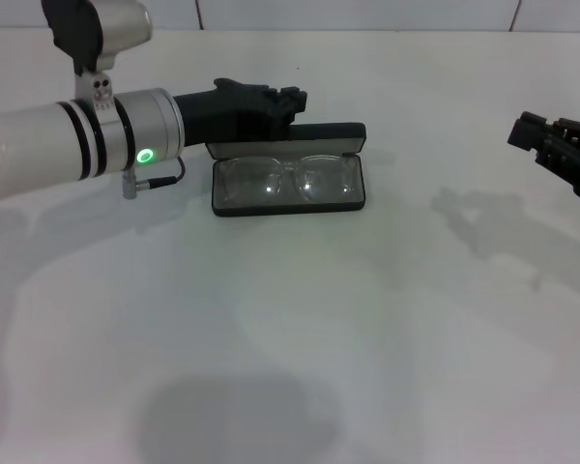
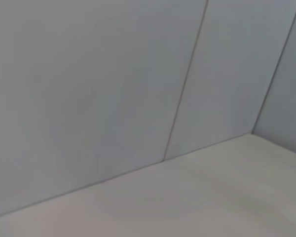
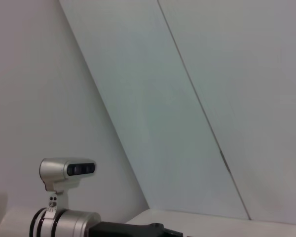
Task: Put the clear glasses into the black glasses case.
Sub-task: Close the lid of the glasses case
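We see the left gripper (image 1: 288, 101) hovering just behind the raised lid of the black glasses case (image 1: 288, 198), its fingers apparently drawn close together and holding nothing, though from the head view we cannot be sure. The case lies open on the white tabletop (image 1: 367, 329), and the clear glasses (image 1: 286, 180) rest inside its lower half. Well off to the side, the right gripper (image 1: 534, 135) hangs above the tabletop; we cannot tell its fingers' spread.
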Motion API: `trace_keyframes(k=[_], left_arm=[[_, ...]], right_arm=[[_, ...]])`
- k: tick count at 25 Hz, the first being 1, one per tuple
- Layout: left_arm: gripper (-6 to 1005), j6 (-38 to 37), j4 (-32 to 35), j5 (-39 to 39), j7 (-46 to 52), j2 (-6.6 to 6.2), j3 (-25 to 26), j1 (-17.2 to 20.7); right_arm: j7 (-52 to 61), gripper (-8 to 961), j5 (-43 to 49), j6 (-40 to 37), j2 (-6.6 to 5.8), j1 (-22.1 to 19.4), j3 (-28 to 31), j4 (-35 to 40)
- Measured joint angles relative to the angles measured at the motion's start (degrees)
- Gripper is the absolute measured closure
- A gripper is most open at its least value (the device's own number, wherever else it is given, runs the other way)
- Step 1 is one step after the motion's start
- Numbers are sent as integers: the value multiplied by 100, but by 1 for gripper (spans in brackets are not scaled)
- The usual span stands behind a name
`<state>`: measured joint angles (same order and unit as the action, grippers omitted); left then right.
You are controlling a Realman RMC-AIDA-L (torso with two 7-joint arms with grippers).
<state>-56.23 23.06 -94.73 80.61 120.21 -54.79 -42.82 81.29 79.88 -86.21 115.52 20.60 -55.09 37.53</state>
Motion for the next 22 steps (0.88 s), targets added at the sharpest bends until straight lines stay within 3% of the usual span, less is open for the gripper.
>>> trace_keyframes(k=[22], left_arm=[[914,47,-479,-14,-18,23,-95,270]], right_arm=[[-17,766,72,87,-12,332,-74,-337]])
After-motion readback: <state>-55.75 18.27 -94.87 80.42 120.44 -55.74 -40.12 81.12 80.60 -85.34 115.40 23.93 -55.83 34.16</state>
